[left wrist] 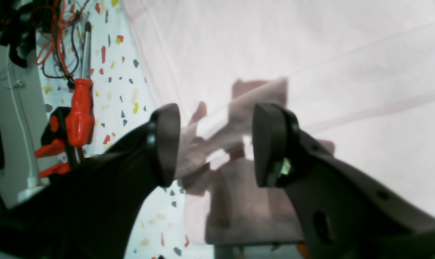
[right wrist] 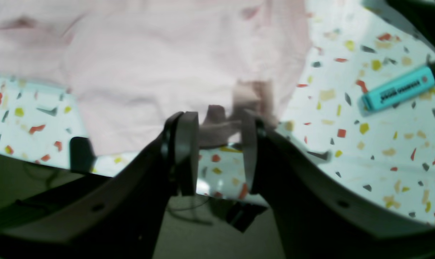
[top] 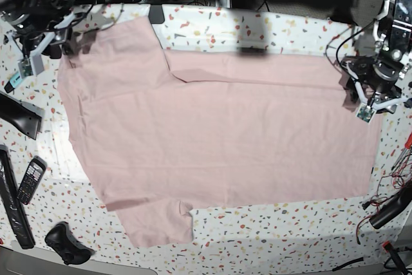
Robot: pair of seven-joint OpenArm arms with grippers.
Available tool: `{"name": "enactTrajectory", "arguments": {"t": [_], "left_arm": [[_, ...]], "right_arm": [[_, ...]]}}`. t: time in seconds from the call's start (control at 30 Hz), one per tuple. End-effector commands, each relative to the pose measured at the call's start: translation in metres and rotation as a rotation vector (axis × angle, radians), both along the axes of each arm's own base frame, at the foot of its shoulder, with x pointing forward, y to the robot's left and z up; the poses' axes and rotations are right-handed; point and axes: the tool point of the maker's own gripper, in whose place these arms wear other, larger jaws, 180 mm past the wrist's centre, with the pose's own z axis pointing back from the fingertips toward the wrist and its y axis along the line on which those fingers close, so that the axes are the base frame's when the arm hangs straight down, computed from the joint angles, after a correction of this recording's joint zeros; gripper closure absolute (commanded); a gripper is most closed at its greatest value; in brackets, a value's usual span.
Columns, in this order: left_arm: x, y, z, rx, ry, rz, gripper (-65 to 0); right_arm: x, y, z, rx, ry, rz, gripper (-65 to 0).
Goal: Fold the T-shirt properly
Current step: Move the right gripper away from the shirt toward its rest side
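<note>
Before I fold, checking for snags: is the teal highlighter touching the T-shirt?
Apart. The right wrist view shows bare speckled table between the highlighter and the T-shirt edge.

base: overhead, whole table (top: 257, 249) | wrists: close, past each end effector | shared: T-shirt (top: 219, 140)

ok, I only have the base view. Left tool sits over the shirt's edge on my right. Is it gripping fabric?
Observer: No. In the left wrist view the left tool is open, jaws wide apart above the T-shirt, with nothing between them.
Operator: And the right tool?
Observer: The right wrist view shows the right tool open too, at the shirt's edge, nothing pinched.
Operator: Any clutter near the left one?
Observer: A red-handled screwdriver lies on the table beside the shirt's edge, clear of the fabric.
</note>
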Motion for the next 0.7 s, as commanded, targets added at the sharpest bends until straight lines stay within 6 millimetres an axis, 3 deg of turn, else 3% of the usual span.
{"name": "enactTrajectory", "arguments": {"t": [0.0, 0.2, 0.43, 0.67], "left_arm": [[0.01, 0.005, 0.016, 0.025, -0.055, -0.006, -30.7], [0.01, 0.006, 0.016, 0.025, -0.052, -0.004, -30.7], [0.01, 0.006, 0.016, 0.026, -0.052, -0.004, -30.7], [0.01, 0.006, 0.016, 0.026, -0.052, -0.004, -30.7]], "right_arm": [[-0.001, -0.006, -0.001, 0.007, 0.006, -0.01, -19.7], [-0.013, -0.03, -0.039, 0.099, 0.157, -0.057, -19.7], [0.002, -0.043, -0.046, 0.138, 0.153, -0.079, -19.7], [0.001, -0.057, -0.068, 0.183, 0.183, -0.135, -19.7]]}}
